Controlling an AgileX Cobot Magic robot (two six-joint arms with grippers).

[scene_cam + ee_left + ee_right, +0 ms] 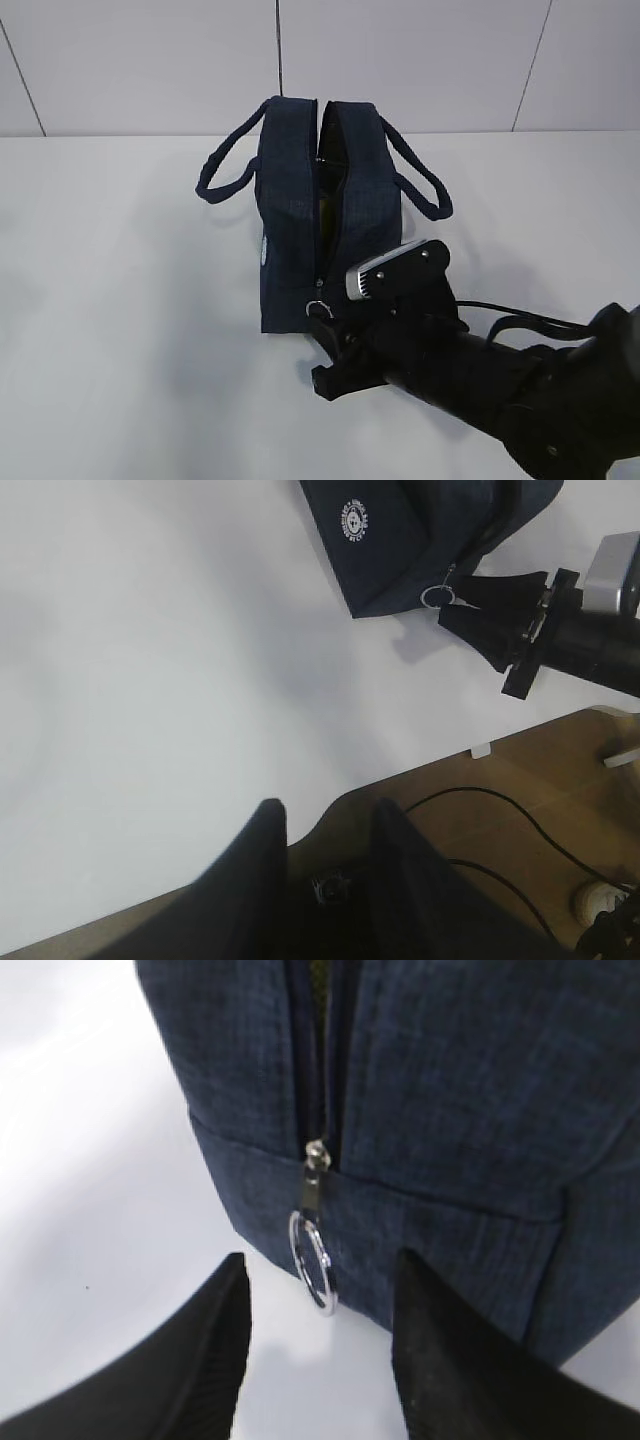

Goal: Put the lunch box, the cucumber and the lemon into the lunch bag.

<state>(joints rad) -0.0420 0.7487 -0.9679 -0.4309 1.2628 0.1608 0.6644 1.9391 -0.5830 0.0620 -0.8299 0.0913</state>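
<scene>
The navy lunch bag (290,220) stands on the white table with its top zipper parted in a narrow gap. A faint yellowish patch shows in that gap. The lunch box, the cucumber and the lemon are hidden or out of view. The silver ring pull (312,1260) hangs at the bag's near end, low down. My right gripper (320,1258) is open, its black fingers (210,1350) on either side of the ring without touching it. In the exterior view the right gripper (322,345) sits just in front of the ring pull (318,309). My left gripper (328,808) is open and empty over the table's front edge.
Two loop handles (225,170) stick out to the bag's sides. The left wrist view shows the bag (400,530), the right gripper (455,600), the table's front edge (481,750), and brown floor with black cables (520,820) beyond it. A tiled wall stands behind the table.
</scene>
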